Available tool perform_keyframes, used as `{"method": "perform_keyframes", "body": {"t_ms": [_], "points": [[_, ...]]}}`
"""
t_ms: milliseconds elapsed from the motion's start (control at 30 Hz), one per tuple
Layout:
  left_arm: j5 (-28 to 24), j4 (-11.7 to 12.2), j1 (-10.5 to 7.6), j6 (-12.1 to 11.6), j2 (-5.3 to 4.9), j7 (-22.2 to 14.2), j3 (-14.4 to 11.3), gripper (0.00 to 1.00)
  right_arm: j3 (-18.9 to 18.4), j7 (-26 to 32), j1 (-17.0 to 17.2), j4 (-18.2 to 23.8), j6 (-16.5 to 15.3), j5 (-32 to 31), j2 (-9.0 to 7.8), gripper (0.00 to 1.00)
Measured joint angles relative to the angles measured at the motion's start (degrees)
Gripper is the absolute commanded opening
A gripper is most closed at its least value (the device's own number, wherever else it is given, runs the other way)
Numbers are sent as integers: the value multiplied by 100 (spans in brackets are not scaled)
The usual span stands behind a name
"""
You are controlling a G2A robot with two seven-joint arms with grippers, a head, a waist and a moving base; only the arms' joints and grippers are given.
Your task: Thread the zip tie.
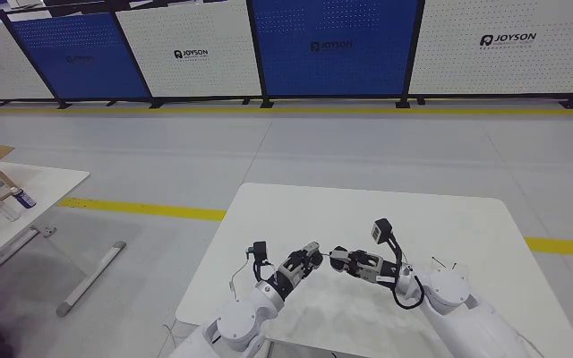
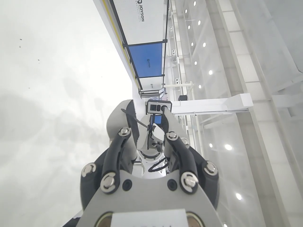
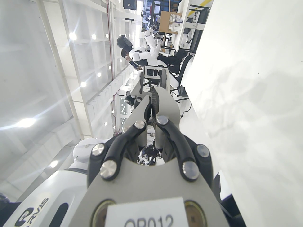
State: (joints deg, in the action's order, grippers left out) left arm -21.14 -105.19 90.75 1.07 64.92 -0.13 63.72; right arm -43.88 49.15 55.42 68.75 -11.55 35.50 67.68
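Over the near part of the white table [image 1: 403, 215], my two grippers face each other tip to tip. The right gripper [image 3: 151, 95] is shut on a thin black zip tie [image 3: 154, 99] that pokes out past its fingertips. In the left wrist view the zip tie [image 2: 139, 123] runs from the right gripper [image 2: 149, 128] across to one pad of the left gripper [image 2: 146, 111]. That left gripper is open, its fingers standing on either side of the right gripper's tip. From the top, the left gripper [image 1: 313, 253] and right gripper [image 1: 340, 259] nearly meet above the tabletop.
The tabletop stretches bare toward its far edge [image 1: 367, 188]. A second white table [image 1: 36, 188] with small items stands off to the left across the floor. Blue and white panels [image 1: 336, 45] line the back of the room.
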Motion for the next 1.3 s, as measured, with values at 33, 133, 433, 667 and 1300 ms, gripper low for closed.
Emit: {"method": "perform_keyframes", "body": {"t_ms": [33,133,433,667,1300], "points": [[3,-1,3,-1,3,-4,3,0,0,0,0,0,0,0,0,0],[20,-15,18,-2,8,-18,15,0,0,0,0,0,0,0,0,0],[128,-48,86,-26,17,-92,48,0,0,0,0,0,0,0,0,0],[92,-100,146,-42,23,-160,106,35,0,0,0,0,0,0,0,0],[134,-104,172,-45,56,-253,161,0,0,0,0,0,0,0,0,0]]}}
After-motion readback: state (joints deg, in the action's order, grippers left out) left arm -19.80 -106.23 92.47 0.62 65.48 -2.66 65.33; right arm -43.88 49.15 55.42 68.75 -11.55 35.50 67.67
